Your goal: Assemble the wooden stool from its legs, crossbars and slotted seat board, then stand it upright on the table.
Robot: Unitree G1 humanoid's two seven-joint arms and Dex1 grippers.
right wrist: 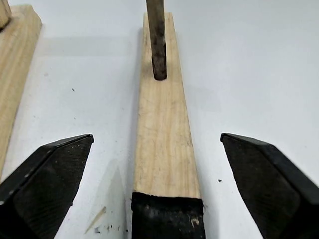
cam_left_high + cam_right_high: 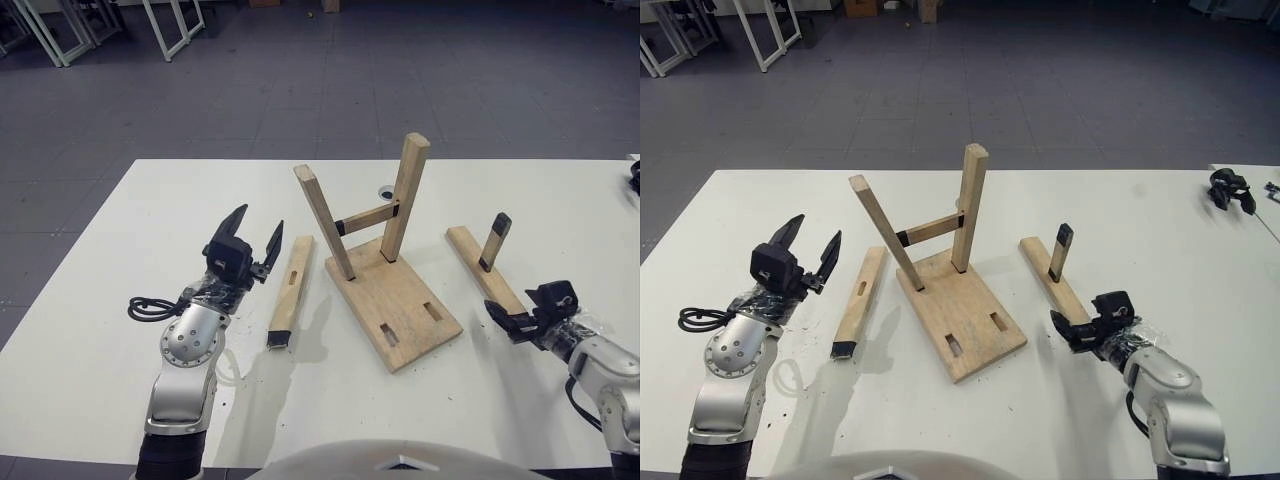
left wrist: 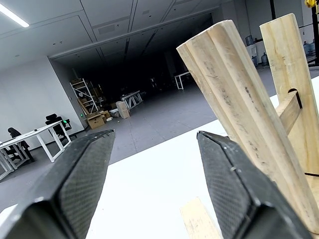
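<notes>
Wooden seat board (image 2: 400,300) lies flat at table centre. Two standing legs (image 2: 405,195) are set in its slots, joined by a crossbar (image 2: 368,217). A loose leg (image 2: 290,290) lies at its 9 o'clock, and a second leg (image 2: 480,265) bearing an upright short crossbar (image 2: 494,242) lies at 3 o'clock. The left gripper (image 2: 258,224) is wide open and empty beside the loose leg. The right gripper (image 2: 512,318) is wide open and empty, facing the second leg's near end.

The seat board (image 2: 405,310) and loose leg (image 2: 290,285) are showing pale, bare, matt wood; the white table (image 2: 120,260) is looking smooth; the left gripper (image 2: 261,218) is wearing finely textured black pads (image 3: 82,184).
</notes>
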